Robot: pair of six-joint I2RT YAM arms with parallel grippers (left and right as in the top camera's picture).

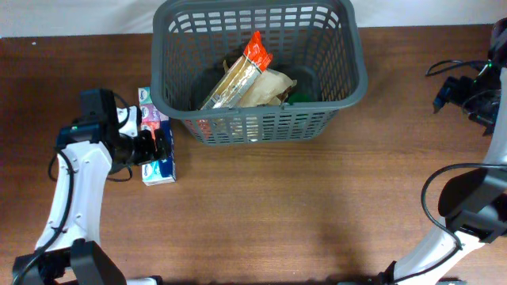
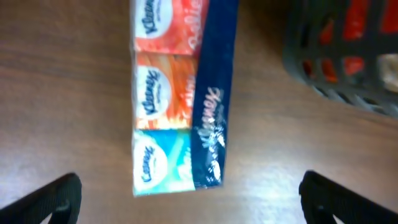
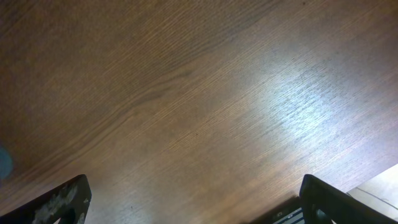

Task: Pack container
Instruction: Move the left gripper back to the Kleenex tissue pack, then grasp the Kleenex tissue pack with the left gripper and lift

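Observation:
The container [image 1: 348, 87], a big dark grey lattice basket, stands at the back centre of the table. It holds a long packet with a red top [image 1: 242, 71], a brown paper bag [image 1: 273, 85] and something green. A multipack of Kleenex tissues [image 1: 158, 170] lies flat on the wood just left of the basket. My left gripper [image 1: 158, 144] hovers over that pack, open. In the left wrist view the pack [image 2: 180, 93] lies ahead of the gripper [image 2: 189, 205], apart from both fingers [image 2: 50, 199]. My right gripper [image 1: 444, 93] is open at the far right over bare wood [image 3: 196, 205].
The basket's wall [image 2: 348, 56] shows blurred at the upper right of the left wrist view, close to the tissue pack. Cables run beside the right arm [image 1: 459, 198]. The table's back edge runs behind the basket [image 1: 79, 33].

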